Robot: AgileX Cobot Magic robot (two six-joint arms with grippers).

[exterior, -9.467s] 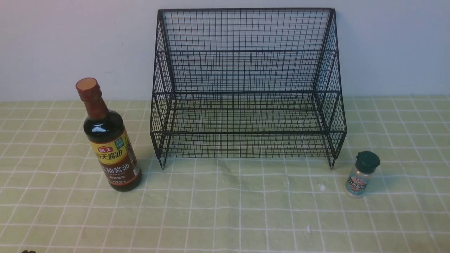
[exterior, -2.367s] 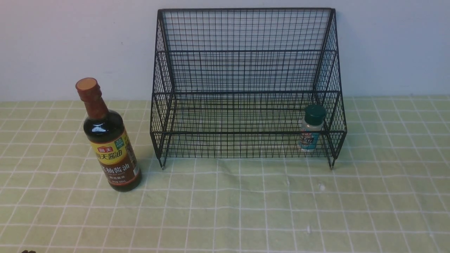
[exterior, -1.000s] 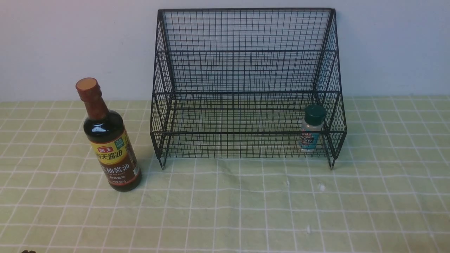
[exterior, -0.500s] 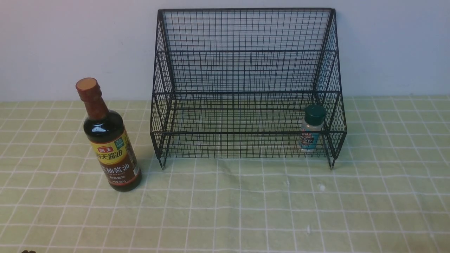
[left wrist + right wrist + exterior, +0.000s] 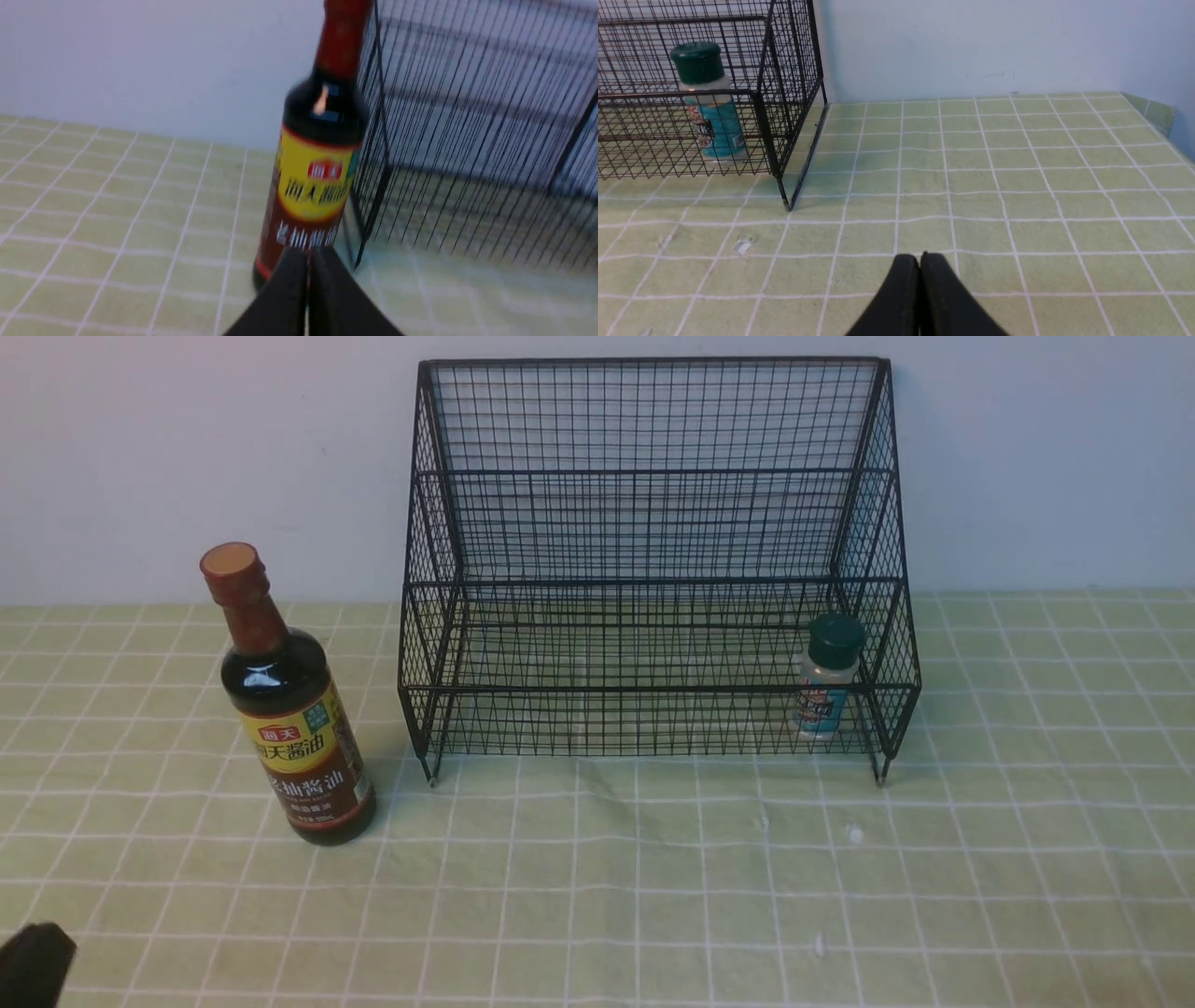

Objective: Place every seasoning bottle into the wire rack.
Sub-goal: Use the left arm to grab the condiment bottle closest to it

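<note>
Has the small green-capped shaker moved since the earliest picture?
Yes. The shaker went from the tablecloth right of the wire rack into its lower tier, near the right end.

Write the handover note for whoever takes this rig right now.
Left gripper: jaws shut, empty, pointed at the soy bottle, not touching it.
Right gripper: jaws shut, empty, over the cloth right of the rack.
Done: shaker stands upright in the rack's lower tier, right end.
To do: soy bottle stands on the cloth left of the rack; open the left jaws, grasp it, put it in.
</note>
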